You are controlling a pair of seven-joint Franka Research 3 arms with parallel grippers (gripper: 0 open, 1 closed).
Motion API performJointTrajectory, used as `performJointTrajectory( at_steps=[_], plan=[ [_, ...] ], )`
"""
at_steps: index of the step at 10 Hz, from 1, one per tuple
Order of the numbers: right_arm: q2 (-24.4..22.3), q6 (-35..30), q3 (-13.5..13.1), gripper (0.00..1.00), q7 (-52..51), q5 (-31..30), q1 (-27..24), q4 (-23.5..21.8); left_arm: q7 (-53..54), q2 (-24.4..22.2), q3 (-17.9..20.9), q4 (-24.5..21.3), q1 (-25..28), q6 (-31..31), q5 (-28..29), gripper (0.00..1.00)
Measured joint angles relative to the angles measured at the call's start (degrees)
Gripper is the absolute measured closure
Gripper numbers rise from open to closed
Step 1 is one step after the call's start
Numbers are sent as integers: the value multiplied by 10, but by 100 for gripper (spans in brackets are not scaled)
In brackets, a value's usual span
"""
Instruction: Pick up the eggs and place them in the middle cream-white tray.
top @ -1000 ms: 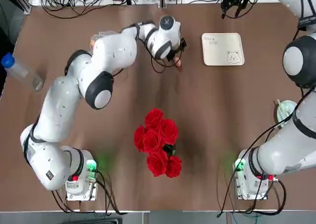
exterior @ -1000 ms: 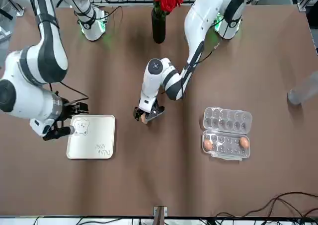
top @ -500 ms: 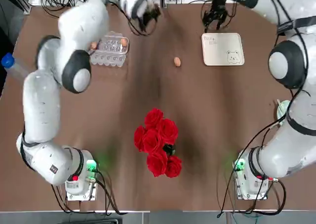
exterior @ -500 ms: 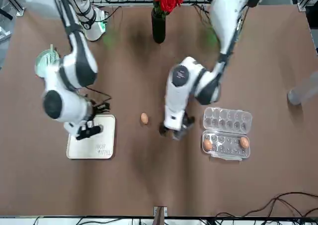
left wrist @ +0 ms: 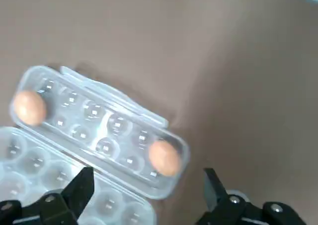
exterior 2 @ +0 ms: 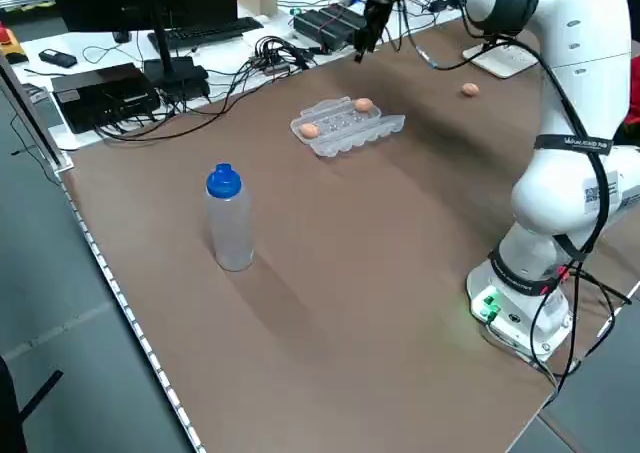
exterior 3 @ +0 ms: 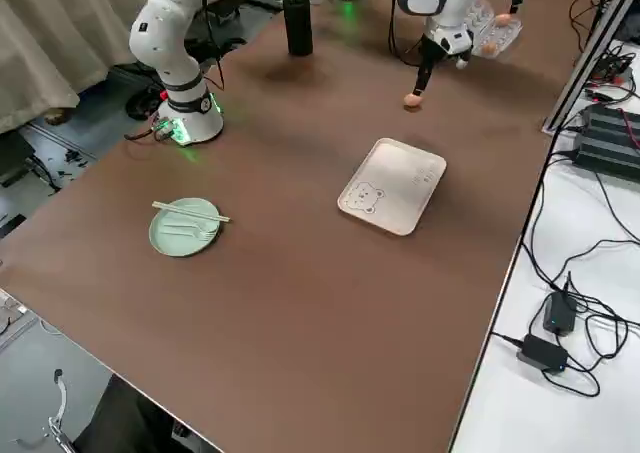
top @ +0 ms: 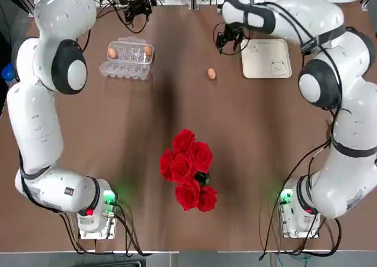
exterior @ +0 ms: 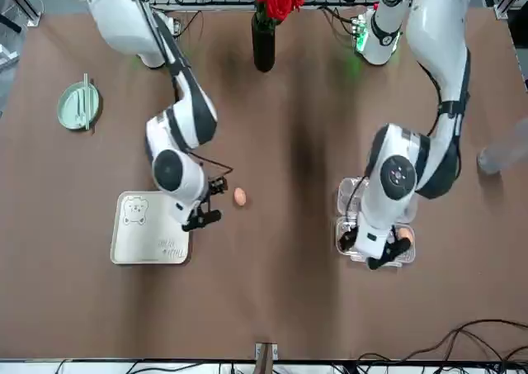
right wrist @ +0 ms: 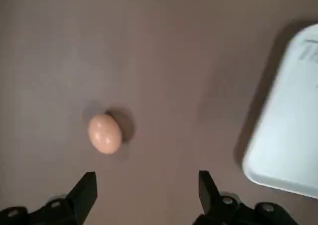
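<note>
Eggs came to three in my count: two sat in the clear carton [top: 127, 59] on the left, one [top: 112, 53] at its left end and one [top: 148, 50] at its right, and a third egg [top: 211, 73] lay loose on the bare table [top: 177, 114], between the carton and the cream tray [top: 266, 59] and nearer the tray. None lay on the tray.

A second earlier my left gripper [top: 140, 5] had been down at that loose egg. It had since let the egg go on the table and swung away to the far edge, beyond the carton. Its fingers [left wrist: 79, 190] stood wide with nothing between them, the carton's two eggs in sight below. I judged it was lining up for another egg.

Meanwhile my right gripper [top: 228, 39] had come from over the tray to hover between the loose egg and the tray's left edge. Its fingers [right wrist: 84, 191] were spread wide and empty, the egg just beside them, the tray's rim at the other side. It looked like a handover by way of the table: my right arm had the short carry left.

Else I counted one tray, one carton, one vase of roses [top: 189, 169], one bottle [top: 23, 84] and one green dish [exterior: 79, 105].
</note>
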Motion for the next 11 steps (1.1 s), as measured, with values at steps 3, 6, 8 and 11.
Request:
performJointTrajectory(
  at_steps=[3,6,8,11],
  plan=[
    [30,40,0,5,11,-1,29,0,-91,34,-2,-11,4,47,0,4],
    [61,72,-1,5,14,-1,39,0,-113,60,-2,-29,21,90,-33,8],
    [77,87,-1,5,14,-1,45,0,-142,66,-4,-59,20,139,-34,10],
    [96,95,-1,5,15,-1,55,1,-165,68,-6,-75,19,154,-34,10]
  ],
)
